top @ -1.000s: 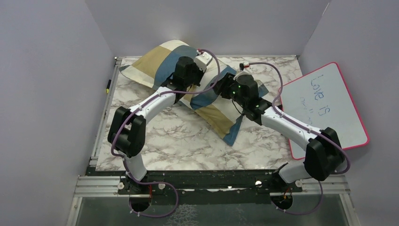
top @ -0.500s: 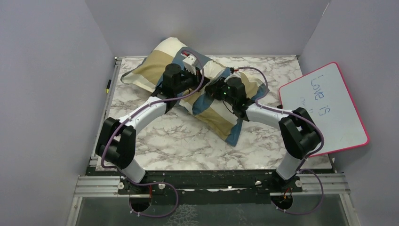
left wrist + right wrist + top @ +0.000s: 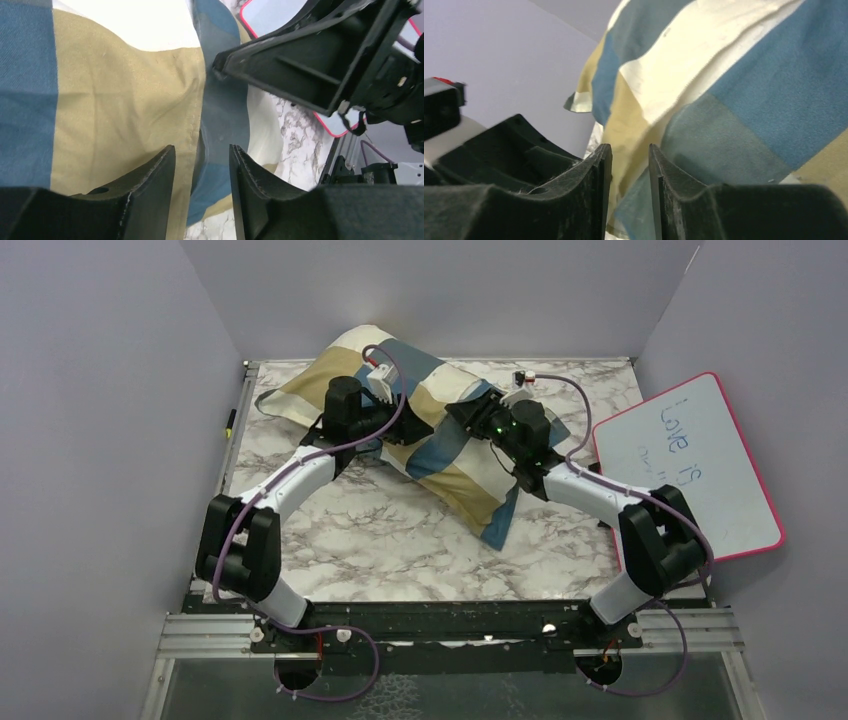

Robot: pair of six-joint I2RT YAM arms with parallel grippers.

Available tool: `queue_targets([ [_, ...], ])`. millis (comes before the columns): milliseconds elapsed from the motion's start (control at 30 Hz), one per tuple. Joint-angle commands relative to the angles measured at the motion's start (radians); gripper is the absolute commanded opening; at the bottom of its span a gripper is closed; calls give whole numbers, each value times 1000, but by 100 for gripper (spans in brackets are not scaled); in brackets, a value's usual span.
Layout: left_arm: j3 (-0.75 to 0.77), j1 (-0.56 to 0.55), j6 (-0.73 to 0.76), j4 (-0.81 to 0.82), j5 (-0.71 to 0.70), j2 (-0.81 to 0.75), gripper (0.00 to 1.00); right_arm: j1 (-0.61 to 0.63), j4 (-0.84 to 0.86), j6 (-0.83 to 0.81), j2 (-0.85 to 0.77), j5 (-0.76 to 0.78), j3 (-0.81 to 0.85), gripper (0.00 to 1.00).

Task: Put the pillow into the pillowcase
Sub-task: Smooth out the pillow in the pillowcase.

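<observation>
Top view: the pillowcase [image 3: 465, 480] is lying slantwise across the far half of the marble table [image 3: 380, 540], from the far-left corner toward the near right, well apart from the whiteboard [image 3: 700, 470]. It is bulging along most of its length and lying flat only at its near-right tail, so you are probably looking at a pillow already inside; none of its plain fabric is showing. The left gripper [image 3: 392, 430] and right gripper [image 3: 468, 412] are meeting over the middle of the bundle from opposite sides, likely to work the cloth along the filling. Left wrist view: your left fingers are standing a little apart over a stitched seam where a tan block is meeting a blue one, with a shadowed fold between the tips; nothing is clearly pinched. The right gripper is hanging just beyond. Right wrist view: your right fingers [image 3: 601, 165] are parted by a narrow gap, facing smooth blue, cream and tan blocks, clamping nothing visible.
</observation>
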Motion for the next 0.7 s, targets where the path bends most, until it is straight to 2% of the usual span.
queue_targets([
  [0, 31, 7, 119, -161, 8, -97, 48, -4, 79, 54, -44, -49, -30, 41],
  [100, -3, 7, 152, -166, -42, -134, 51, -4, 73, 77, -12, -73, 3, 49],
  [333, -72, 7, 207, -158, -111, -202, 55, -4, -29, 191, 42, -24, 61, 57],
  [567, -138, 6, 198, -143, -157, -237, 55, -4, 82, 219, 127, -101, 111, 55],
  [667, -148, 7, 207, -158, -201, -253, 55, -4, -21, 211, 112, -87, 161, 55],
])
